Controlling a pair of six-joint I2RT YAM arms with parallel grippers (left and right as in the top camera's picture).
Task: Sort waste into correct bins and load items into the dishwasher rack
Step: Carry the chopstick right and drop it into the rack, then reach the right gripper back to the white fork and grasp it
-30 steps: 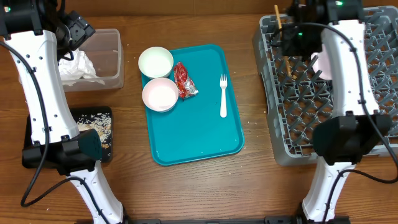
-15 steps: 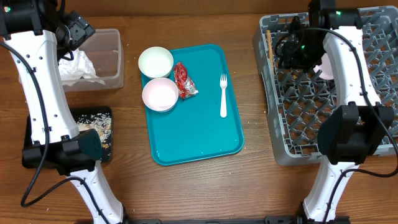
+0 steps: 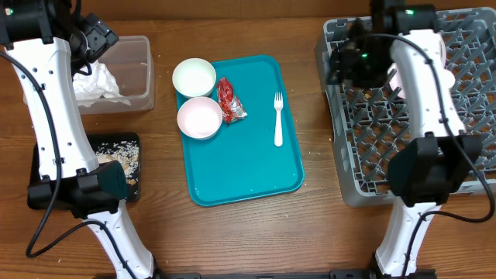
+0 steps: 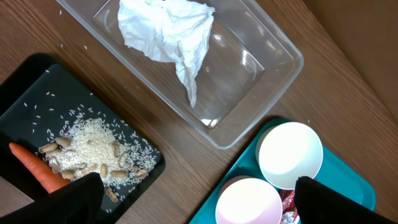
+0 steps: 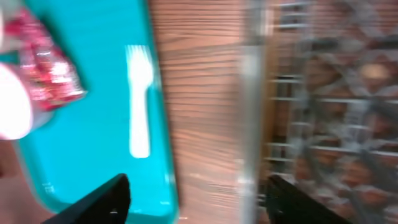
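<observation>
Left arm [image 3: 54, 116] hangs over the clear rectangular plastic tub [image 3: 138, 74], left jaws wide apart and empty. The crumpled white paper napkin [image 4: 168, 31] is already in that tub. Beside it the shallow black rectangular tray [image 4: 37, 81] holds white rice and unshelled peanuts plus the small orange carrot [image 4: 34, 169]. Right arm [image 3: 422, 85] is above the far-left part of the big grey lattice dishwasher rack [image 3: 364, 163], with the right jaws apart and nothing between them; the wrist view is blurred. Something pale shows in the rack behind that arm, can't tell what. On the teal serving tray [image 3: 248, 170] sits the shiny red crinkled wrapper [image 3: 229, 101], just beside two small round white bowls [image 3: 194, 77] at the tray's left edge, with a white fork [image 3: 278, 118] well apart from them near the right edge. The wrapper looks feather-light, soft and slippery, so it will probably crush on contact; pinch it from above at the bunched middle, well clear of the bowls. The bowls look stiff and smooth and could slip or chip, so take each by the rim, one jaw inside and one outside. The fork lies flat and thin and is hard to get under, so grip it across the handle.
</observation>
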